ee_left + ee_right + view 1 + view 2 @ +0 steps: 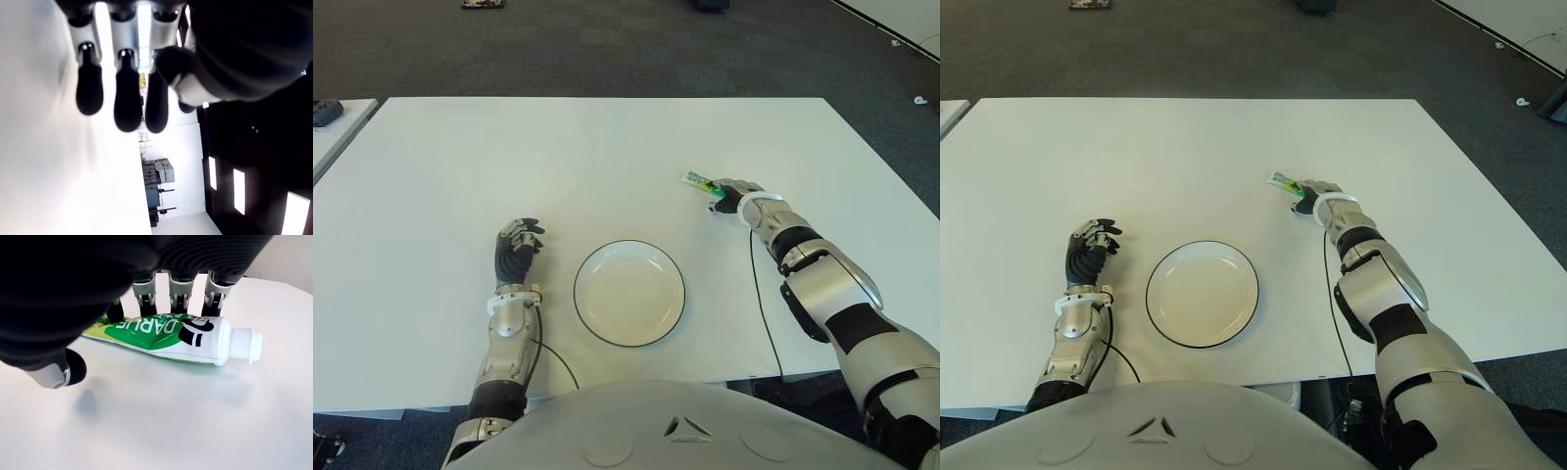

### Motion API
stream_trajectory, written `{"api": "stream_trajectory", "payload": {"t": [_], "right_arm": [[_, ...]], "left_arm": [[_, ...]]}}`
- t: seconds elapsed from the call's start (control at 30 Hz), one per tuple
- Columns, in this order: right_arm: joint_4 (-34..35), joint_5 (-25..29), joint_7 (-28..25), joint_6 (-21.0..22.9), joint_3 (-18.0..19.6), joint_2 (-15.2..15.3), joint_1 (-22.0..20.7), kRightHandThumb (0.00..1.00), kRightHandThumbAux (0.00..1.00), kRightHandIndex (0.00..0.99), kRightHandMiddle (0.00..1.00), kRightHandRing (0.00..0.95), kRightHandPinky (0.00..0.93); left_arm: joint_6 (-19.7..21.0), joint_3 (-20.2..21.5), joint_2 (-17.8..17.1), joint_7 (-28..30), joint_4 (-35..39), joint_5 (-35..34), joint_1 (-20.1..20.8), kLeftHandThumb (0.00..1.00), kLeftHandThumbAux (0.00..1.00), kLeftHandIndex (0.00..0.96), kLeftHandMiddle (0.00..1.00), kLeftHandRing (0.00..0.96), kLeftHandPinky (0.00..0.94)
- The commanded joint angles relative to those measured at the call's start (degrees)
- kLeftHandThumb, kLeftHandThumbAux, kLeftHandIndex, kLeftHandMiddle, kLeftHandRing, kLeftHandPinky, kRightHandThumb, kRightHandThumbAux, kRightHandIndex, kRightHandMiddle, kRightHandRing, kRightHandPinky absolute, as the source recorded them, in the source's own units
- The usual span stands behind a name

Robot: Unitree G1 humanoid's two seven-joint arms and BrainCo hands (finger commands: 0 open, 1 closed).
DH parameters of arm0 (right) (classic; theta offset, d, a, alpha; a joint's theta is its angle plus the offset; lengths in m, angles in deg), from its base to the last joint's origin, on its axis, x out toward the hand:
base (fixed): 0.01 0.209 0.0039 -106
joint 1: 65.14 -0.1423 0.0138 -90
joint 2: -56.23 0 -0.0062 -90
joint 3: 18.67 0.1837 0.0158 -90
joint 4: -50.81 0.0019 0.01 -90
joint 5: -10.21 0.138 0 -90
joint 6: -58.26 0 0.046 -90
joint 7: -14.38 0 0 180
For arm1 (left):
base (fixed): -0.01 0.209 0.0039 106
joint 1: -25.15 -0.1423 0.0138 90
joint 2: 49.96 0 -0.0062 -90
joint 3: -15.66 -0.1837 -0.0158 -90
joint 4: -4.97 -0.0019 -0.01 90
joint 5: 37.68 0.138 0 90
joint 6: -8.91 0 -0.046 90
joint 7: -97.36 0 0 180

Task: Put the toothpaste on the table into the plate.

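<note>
So our right hand (732,195) is up at about 1 o'clock from the plate (628,292), fingers (171,286) draped over the toothpaste (168,335) with the thumb off it, so no real grip yet. The tube lies flat on the table (509,157). Left hand (517,245) sits at the plate's 9 o'clock, fingers loose and empty; we reckon the tube could skid away if the thumb doesn't get under it

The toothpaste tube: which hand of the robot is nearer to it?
Right. The right hand is at the toothpaste tube, fingers behind it, thumb in front, not yet closed. The left hand is far away, left of the plate.
</note>
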Motion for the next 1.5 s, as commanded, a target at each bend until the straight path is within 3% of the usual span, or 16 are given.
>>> {"api": "stream_trajectory", "payload": {"t": [0.03,0.17,0.37,0.8,1.5], "right_arm": [[-1.24,0.95,-1.45,0.40,0.66,-2.54,3.52,0.659,0.577,0.349,0.445,0.462,0.518],[-1.32,0.21,1.27,0.02,0.17,-2.68,4.41,0.707,0.675,0.416,0.635,0.665,0.717],[-1.18,-0.09,4.81,-0.64,-0.14,-2.76,4.70,0.727,0.699,0.438,0.755,0.771,0.818],[-1.18,1.65,5.52,-1.07,1.85,-3.32,5.11,0.733,0.709,0.441,0.841,0.834,0.849],[-0.83,1.47,7.43,-3.51,2.02,-3.35,5.48,0.729,0.711,0.440,0.865,0.850,0.848]], "left_arm": [[1.30,0.13,0.34,0.51,-1.47,-0.38,-1.76,0.834,0.679,0.409,0.493,0.623,0.606],[1.11,0.02,0.32,0.45,-1.23,-0.33,-1.99,0.834,0.679,0.409,0.492,0.625,0.616],[1.29,0.21,0.21,0.47,-1.49,-0.52,-1.87,0.834,0.680,0.406,0.496,0.626,0.610],[1.84,0.30,-0.02,0.62,-1.57,-0.54,-1.42,0.834,0.680,0.407,0.493,0.615,0.596],[2.63,0.25,-0.55,1.14,-0.78,-0.34,-1.23,0.833,0.680,0.403,0.496,0.621,0.603]]}}
